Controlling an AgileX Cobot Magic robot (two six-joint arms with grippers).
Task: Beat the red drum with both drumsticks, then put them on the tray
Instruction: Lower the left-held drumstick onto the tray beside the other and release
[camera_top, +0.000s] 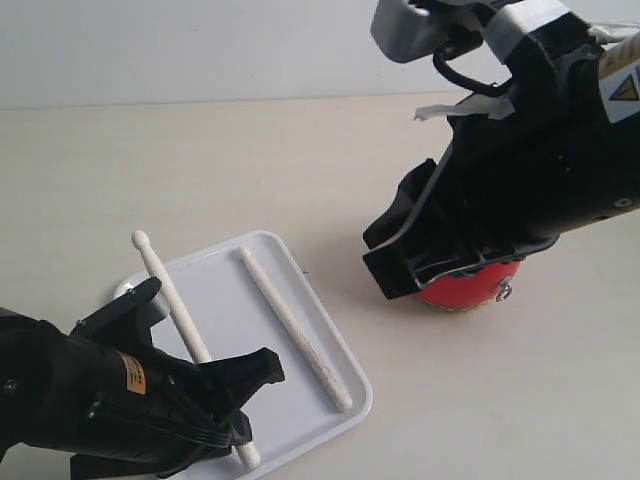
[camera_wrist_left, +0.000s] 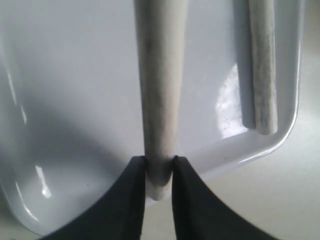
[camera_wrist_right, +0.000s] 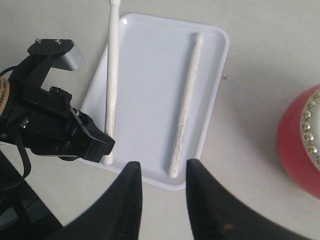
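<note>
The white tray (camera_top: 235, 300) (camera_wrist_left: 75, 100) (camera_wrist_right: 150, 75) lies at the front left. One drumstick (camera_top: 295, 330) (camera_wrist_left: 262, 65) (camera_wrist_right: 185, 105) rests loose on it. The other drumstick (camera_top: 170, 290) (camera_wrist_left: 160, 90) (camera_wrist_right: 112, 75) stretches over the tray's left side, its tip past the far rim. My left gripper (camera_top: 225, 400) (camera_wrist_left: 159, 172) (camera_wrist_right: 90, 145) is shut on its butt end at the near rim. The red drum (camera_top: 465, 290) (camera_wrist_right: 300, 145) stands to the right of the tray, mostly hidden under my right arm. My right gripper (camera_wrist_right: 161, 167) hangs open and empty above the table between tray and drum.
The pale tabletop (camera_top: 250, 160) spreads behind the tray up to a white wall.
</note>
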